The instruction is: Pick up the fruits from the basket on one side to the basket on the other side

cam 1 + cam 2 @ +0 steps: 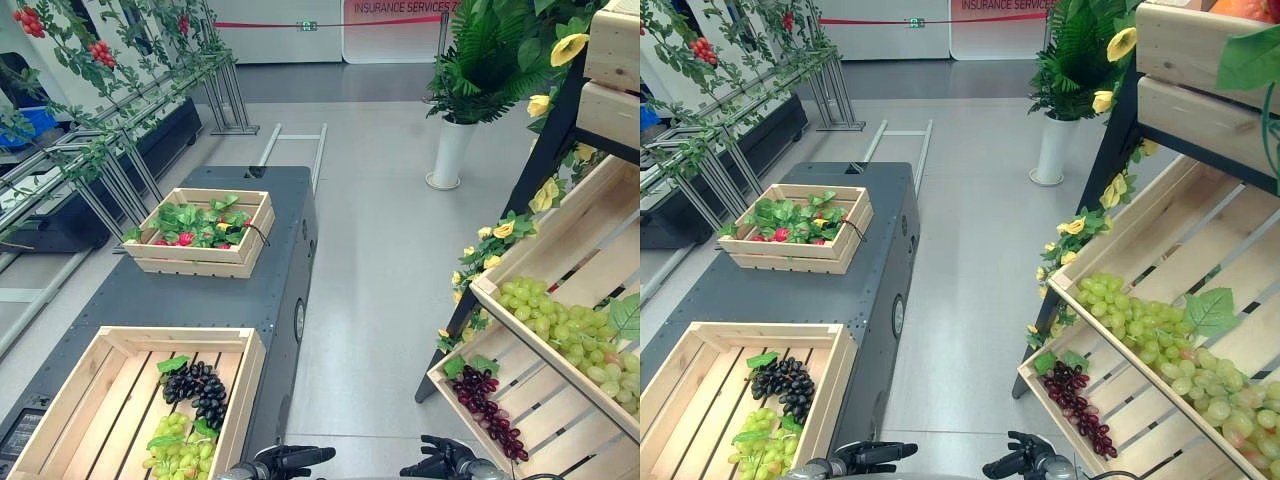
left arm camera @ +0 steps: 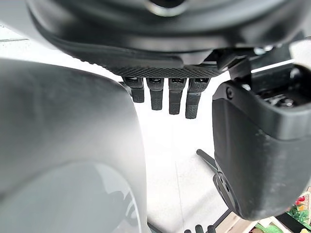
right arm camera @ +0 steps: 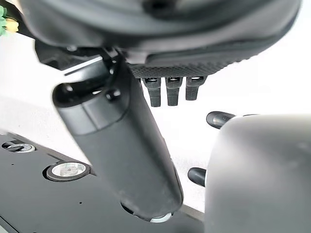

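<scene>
We see a pale wooden crate (image 1: 60, 420) on the dark grey worktop (image 1: 200, 295); it holds black-purple grapes (image 1: 200, 390) and light green grapes (image 1: 180, 445) with green leaves. The far crate (image 1: 200, 262) has the same pale wood and carries green leaves with red fruits, perhaps strawberries. On the pale wooden shelf (image 1: 560, 240) we find green grapes (image 1: 560, 325) and dark red grapes (image 1: 488, 408), beside yellow flowers (image 1: 545, 195). The floor (image 1: 380, 240) is light grey, the plant pot (image 1: 448, 152) white. Both hands (image 1: 290, 462) (image 1: 440, 462) are black.

Head cameras look down at floor (image 1: 380, 230); wrist cameras sit close behind fingers (image 2: 170, 97).
</scene>
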